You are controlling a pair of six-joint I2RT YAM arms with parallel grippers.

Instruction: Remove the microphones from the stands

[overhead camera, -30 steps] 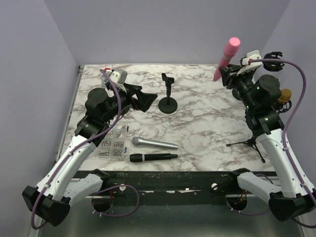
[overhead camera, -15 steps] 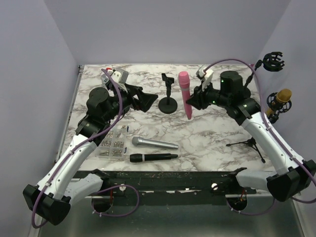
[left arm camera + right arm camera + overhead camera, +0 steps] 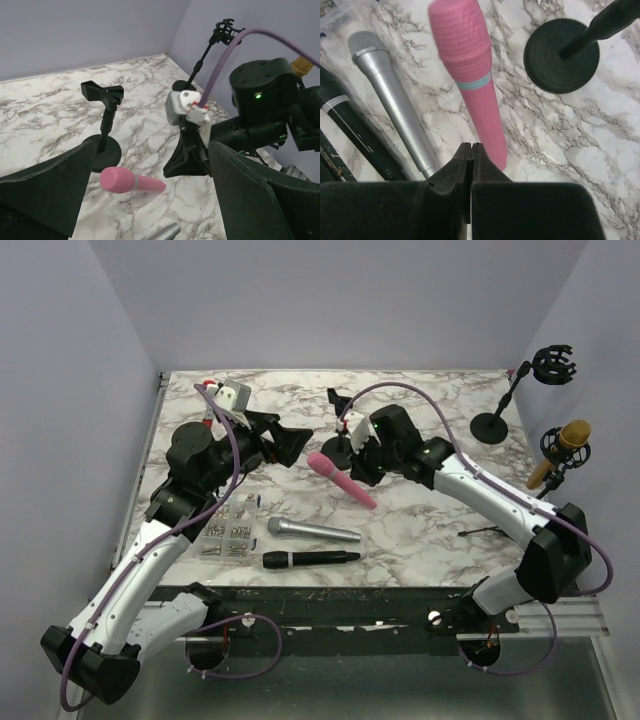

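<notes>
pink microphone (image 3: 340, 480) in mid-air above marble table (image 3: 430, 515), right claw (image 3: 471, 150) pressed together, left claw (image 3: 285, 445) spread

Soft, even light falls from above. The table (image 3: 420, 400) reads bright across its marble with no hot glare, and the walls (image 3: 340, 300) behind it are flat and evenly lit. Shadows are faint and short: a soft smudge beside the pink mic (image 3: 475, 85) and around the stand base (image 3: 561, 55). Below the table's near edge the top view goes dim.

From my left wrist, my left fingers (image 3: 45, 195) are dark, out-of-focus masses in the bottom corners, and a green lamp (image 3: 258, 95) on my other arm glows. From my right wrist, my right fingers (image 3: 520, 210) are near-black with little detail. The mic's mesh is crisp; the pole (image 3: 615, 20) at the top right corner is soft.
</notes>
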